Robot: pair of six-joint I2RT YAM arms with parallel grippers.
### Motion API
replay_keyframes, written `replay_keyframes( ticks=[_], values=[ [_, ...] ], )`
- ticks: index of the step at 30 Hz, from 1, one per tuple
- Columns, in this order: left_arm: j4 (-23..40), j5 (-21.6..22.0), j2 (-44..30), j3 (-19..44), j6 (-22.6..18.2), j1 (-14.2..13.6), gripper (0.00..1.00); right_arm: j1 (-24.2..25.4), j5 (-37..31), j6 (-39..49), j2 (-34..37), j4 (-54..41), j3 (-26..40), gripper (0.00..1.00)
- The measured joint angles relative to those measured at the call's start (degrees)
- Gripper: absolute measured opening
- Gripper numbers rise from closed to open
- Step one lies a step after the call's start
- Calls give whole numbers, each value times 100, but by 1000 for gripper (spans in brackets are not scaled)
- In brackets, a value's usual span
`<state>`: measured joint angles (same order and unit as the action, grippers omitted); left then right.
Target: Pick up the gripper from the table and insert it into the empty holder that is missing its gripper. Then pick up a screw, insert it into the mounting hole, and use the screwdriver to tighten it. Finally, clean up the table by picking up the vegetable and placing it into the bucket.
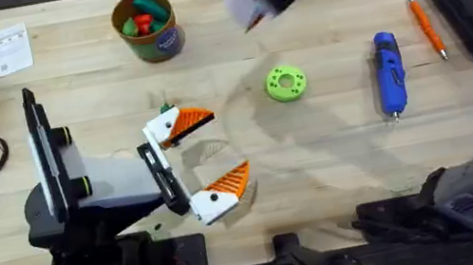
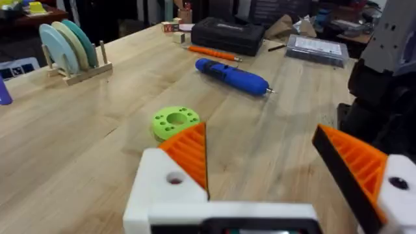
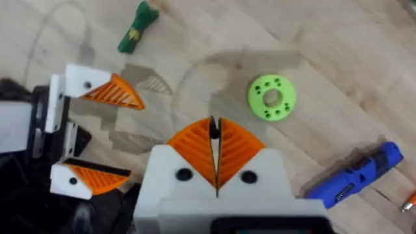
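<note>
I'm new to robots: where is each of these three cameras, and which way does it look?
Overhead: above the table, looking down; left gripper open, arm bases along the bottom edge.
Left wrist: on the left arm, looking across the table past its orange-padded fingers.
Right wrist: high up, looking down past the shut right gripper onto the left gripper.
Shared: all show the flat green ring-shaped disc and chunky blue pen-shaped screwdriver.

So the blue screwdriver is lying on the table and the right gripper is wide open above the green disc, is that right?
Not quite. The right gripper is shut, its orange pads closed on a small dark screw at their tips, as the right wrist view shows. The screwdriver does lie on the table, and the green disc sits below that gripper.
</note>
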<state>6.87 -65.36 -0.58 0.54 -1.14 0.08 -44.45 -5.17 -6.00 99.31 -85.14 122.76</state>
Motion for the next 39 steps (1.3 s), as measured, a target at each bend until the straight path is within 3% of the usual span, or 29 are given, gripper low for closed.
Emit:
replay_keyframes(
  ticks=[8, 19, 39],
  values=[
    [0, 0, 0, 0, 1, 0, 985, -991, -17, 448, 757, 41, 128, 6],
    [0, 0, 0, 0, 1, 0, 985, -1885, -17, 1476, 811, 683, 214, 6],
    [-2, 0, 0, 0, -1, 0, 985, -2059, -19, 2727, 1070, 719, 216, 6]
  ],
)
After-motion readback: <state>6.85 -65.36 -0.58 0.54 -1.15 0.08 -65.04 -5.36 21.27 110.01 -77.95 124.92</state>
